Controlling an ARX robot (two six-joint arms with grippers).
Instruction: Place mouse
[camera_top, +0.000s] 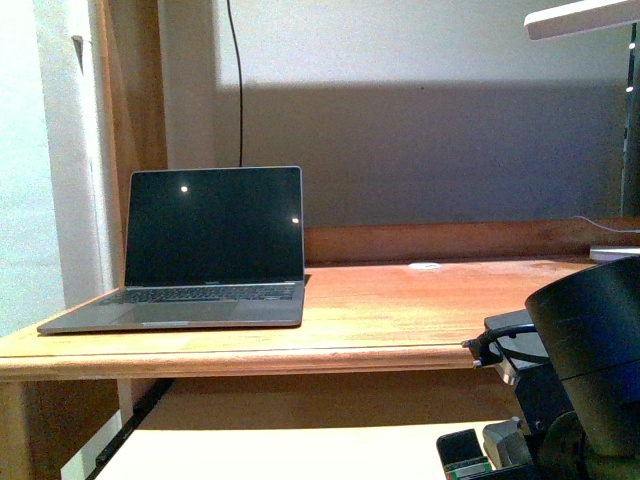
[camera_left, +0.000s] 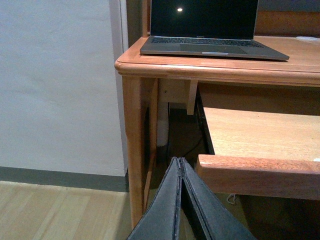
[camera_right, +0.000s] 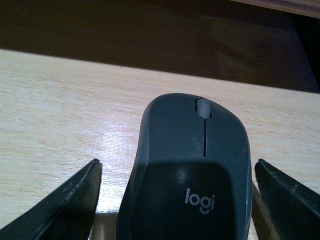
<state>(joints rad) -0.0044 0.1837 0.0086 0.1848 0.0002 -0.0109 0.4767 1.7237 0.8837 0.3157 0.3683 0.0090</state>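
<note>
The mouse is dark grey with a scroll wheel and a "logi" logo. It lies on the pale wooden pull-out shelf, under the desk top. My right gripper is open, with one finger on each side of the mouse and a gap between each finger and the mouse. The mouse does not show in the front view, where only the right arm appears at the bottom right. My left gripper is shut and empty, low in front of the shelf's front edge near the desk leg.
An open laptop with a dark screen sits on the left of the wooden desk; it also shows in the left wrist view. A small flat white disc lies at the back of the desk. A white lamp head hangs at the top right.
</note>
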